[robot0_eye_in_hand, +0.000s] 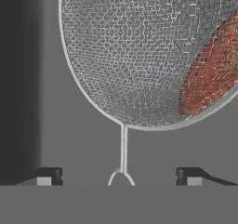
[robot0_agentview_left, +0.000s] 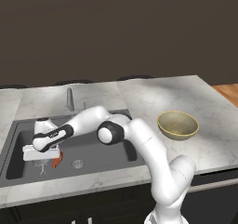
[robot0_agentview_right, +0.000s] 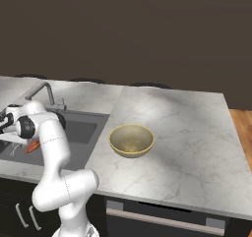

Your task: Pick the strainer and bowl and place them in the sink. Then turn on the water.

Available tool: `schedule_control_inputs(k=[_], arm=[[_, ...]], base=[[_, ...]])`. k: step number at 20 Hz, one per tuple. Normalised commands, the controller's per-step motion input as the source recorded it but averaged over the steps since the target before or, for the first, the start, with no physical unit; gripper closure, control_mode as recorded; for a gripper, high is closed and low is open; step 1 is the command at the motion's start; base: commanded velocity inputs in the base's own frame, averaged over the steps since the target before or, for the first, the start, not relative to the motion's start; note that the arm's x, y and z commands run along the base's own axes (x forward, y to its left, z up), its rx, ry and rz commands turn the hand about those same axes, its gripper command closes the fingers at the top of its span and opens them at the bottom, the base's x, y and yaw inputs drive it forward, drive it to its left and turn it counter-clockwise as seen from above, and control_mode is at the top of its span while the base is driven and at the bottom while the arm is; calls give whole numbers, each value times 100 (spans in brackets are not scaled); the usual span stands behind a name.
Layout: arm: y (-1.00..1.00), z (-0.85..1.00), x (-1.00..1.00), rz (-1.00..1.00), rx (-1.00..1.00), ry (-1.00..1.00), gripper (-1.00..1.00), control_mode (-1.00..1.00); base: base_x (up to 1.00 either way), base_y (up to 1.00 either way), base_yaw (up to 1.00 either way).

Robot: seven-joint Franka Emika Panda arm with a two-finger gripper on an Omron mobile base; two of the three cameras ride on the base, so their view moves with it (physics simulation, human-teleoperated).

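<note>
The strainer [robot0_eye_in_hand: 139, 56] lies on the floor of the sink [robot0_agentview_left: 109, 151], at its left end; in the left base view its thin wire handle [robot0_agentview_left: 42, 167] pokes out from under my hand. My gripper [robot0_eye_in_hand: 118, 176] hangs low over it and is open. The wire handle runs between the two fingertips, and neither touches it. The bowl [robot0_agentview_left: 178, 124] stands upright and empty on the marble counter right of the sink, far from the gripper, and it also shows in the right base view [robot0_agentview_right: 131, 140].
A small orange-red object [robot0_agentview_left: 57, 161] lies in the sink against the strainer and shows through its mesh [robot0_eye_in_hand: 211, 72]. The round drain [robot0_agentview_left: 77, 163] is just to its right. A grey faucet [robot0_agentview_left: 70, 99] rises behind the basin.
</note>
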Motion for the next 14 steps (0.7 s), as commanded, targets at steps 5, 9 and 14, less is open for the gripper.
schedule_control_inputs(k=[5,9,14], arm=[[-15,48,-1,0,0,0,-100,-100],[-24,44,-18,0,0,-1,-100,-100],[-30,37,-36,3,0,-5,-100,-100]], base=[[0,0,0],[0,0,0],[0,0,0]])
